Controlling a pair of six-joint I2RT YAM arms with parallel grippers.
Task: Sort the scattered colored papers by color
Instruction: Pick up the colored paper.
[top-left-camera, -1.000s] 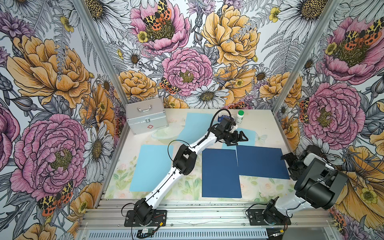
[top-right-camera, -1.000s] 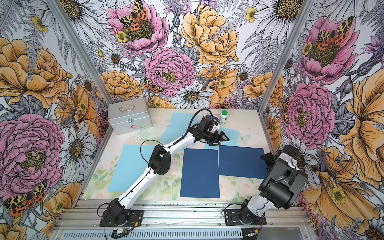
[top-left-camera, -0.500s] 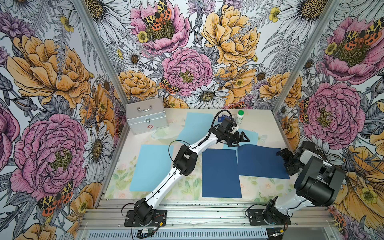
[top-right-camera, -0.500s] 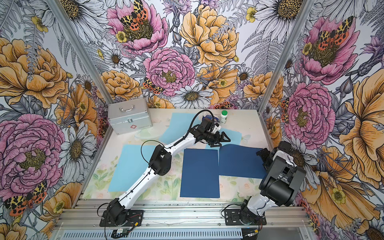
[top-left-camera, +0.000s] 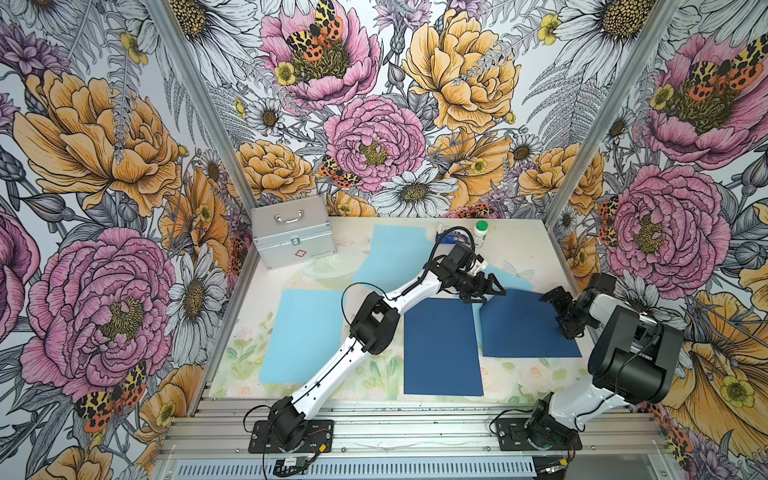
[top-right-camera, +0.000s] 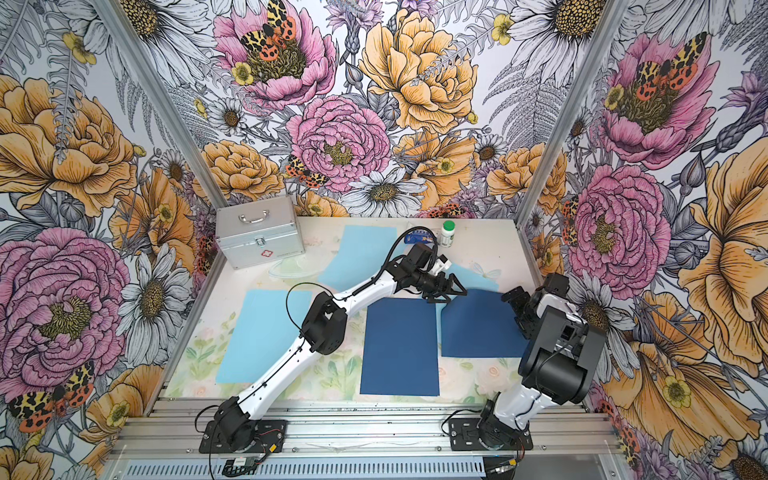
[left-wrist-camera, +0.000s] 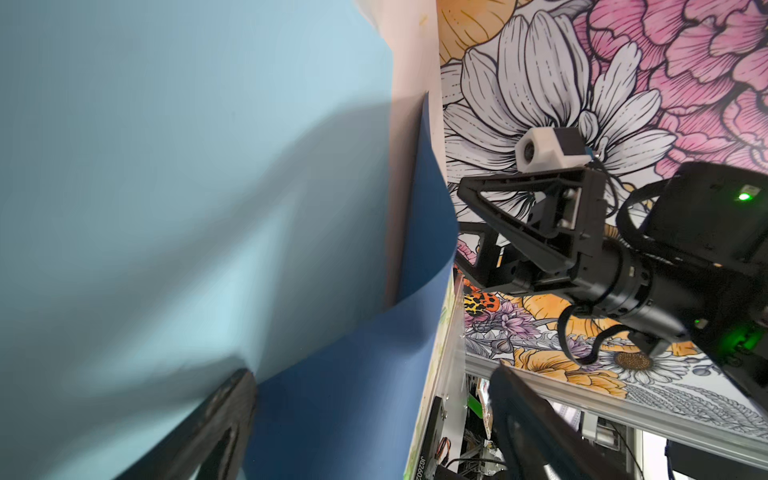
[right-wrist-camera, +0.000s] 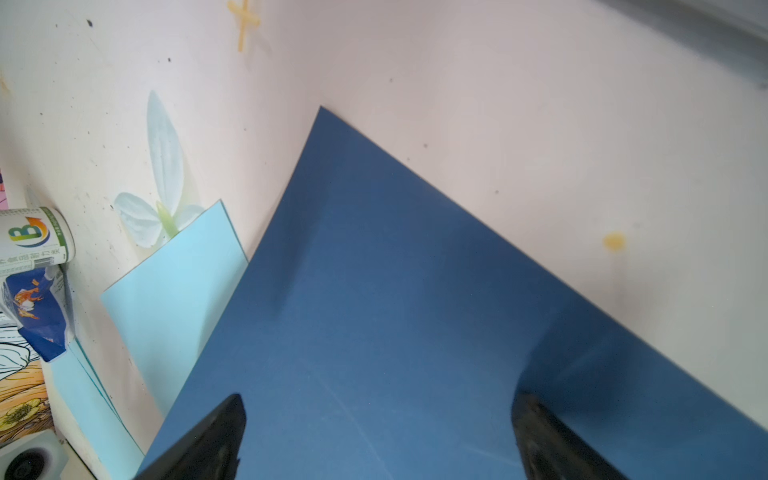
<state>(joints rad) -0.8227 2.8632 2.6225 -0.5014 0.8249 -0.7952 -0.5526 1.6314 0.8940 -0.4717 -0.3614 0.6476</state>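
Left wrist view: left gripper (left-wrist-camera: 372, 376) spread wide, curled corner of the right navy sheet (left-wrist-camera: 432, 216) standing up between its fingers (no pinch that shows).
Right gripper (top-left-camera: 560, 312): jaws wide apart, hanging over that sheet's 3 o'clock edge.
Right navy sheet: 3 o'clock on the table (top-left-camera: 536, 245), 10 o'clock corner lifted off it.
Middle navy sheet (top-left-camera: 442, 347): flat, 6 o'clock.
Left sky-blue sheet (top-left-camera: 301, 334): flat, 9 o'clock.
Back sky-blue sheet (top-left-camera: 395, 253): 12 o'clock.
Third sky-blue sheet (top-left-camera: 513, 279): peeking out from under the right navy sheet's 12 o'clock edge.
Silver case (top-left-camera: 293, 237): 11 o'clock.
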